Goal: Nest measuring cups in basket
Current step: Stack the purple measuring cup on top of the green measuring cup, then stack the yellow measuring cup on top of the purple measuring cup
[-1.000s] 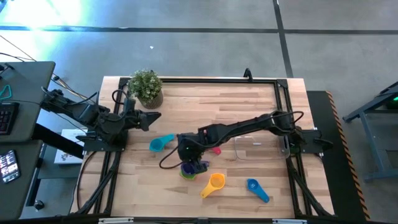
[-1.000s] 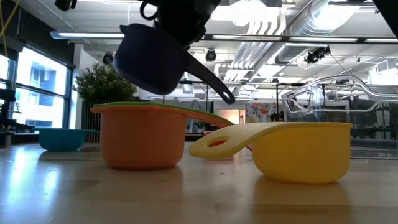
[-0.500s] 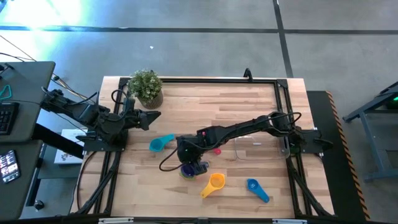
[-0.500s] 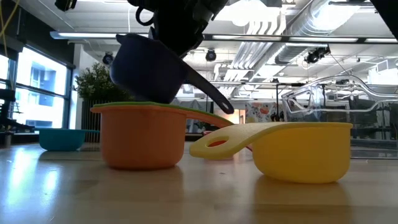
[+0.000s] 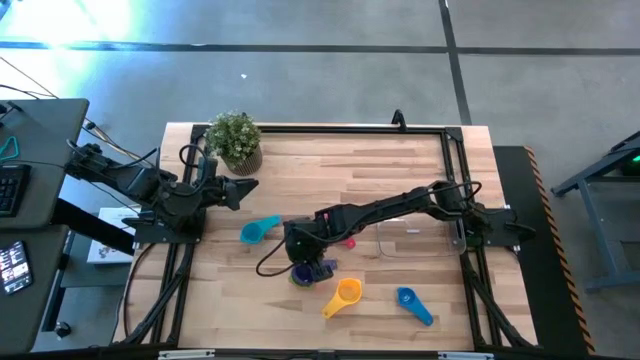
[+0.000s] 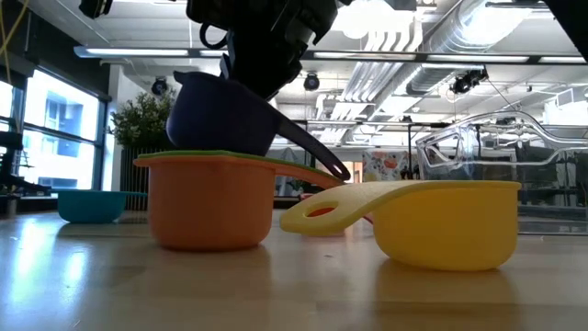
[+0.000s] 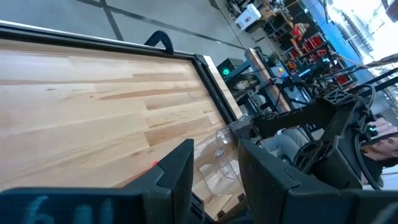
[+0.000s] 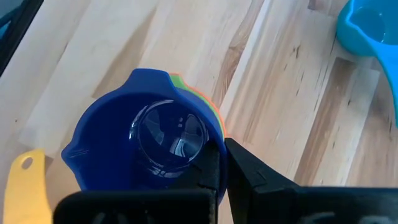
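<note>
My right tool (image 8: 219, 167) is clamped on the rim of the dark blue-purple cup (image 6: 220, 115), holding it right over the orange cup (image 6: 211, 202) with the green rim, bottom just entering the mouth; to seat it well I judge I should keep it level, centre it so the walls don't catch, line its handle (image 6: 308, 147) over the one below, and only let go once it sits flat; tilt it and the stack may skid. The yellow cup (image 6: 441, 221) lies just beside, so a straight descent matters; the clear basket (image 5: 418, 238) waits well apart toward my right arm's base, and the teal cup (image 5: 258, 231) and light blue cup (image 5: 413, 304) lie loose. My left tool (image 5: 240, 189) hangs released near the potted plant (image 5: 236, 139). Pale plank worktop (image 5: 330, 170), black frame; beyond it a bright hall with ducts and windows.
</note>
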Controlling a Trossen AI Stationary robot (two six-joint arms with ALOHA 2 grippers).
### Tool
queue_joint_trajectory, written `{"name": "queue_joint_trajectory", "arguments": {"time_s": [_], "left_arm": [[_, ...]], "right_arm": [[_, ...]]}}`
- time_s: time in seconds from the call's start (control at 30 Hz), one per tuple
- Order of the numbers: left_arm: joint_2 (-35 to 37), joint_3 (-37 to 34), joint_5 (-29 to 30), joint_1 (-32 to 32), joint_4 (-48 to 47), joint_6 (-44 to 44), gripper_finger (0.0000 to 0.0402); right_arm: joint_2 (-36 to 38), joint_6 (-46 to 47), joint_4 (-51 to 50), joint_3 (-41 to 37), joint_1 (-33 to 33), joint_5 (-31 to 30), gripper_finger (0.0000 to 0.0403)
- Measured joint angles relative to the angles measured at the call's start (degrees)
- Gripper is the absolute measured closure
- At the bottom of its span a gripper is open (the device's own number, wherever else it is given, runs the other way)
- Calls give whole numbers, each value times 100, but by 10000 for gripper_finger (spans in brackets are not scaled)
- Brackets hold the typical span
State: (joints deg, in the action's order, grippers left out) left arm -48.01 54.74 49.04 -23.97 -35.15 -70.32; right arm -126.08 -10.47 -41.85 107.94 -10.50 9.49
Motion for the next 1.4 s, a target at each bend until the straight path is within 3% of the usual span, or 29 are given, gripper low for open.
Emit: {"name": "queue_joint_trajectory", "arguments": {"time_s": [0.17,0.5,0.8,1.13,1.4], "left_arm": [[0,0,-2,0,-13,2,287],[0,0,-2,0,-20,2,287],[0,0,-92,0,-22,2,287],[0,0,-409,-2,-25,420,287],[0,0,-415,-2,-20,868,287]], "right_arm": [[0,-129,-30,0,0,1,391],[0,-158,13,0,0,-25,325],[223,-66,-209,0,65,-257,311],[869,1140,-577,0,190,-263,311],[1402,2375,-657,0,195,-825,311]]}}
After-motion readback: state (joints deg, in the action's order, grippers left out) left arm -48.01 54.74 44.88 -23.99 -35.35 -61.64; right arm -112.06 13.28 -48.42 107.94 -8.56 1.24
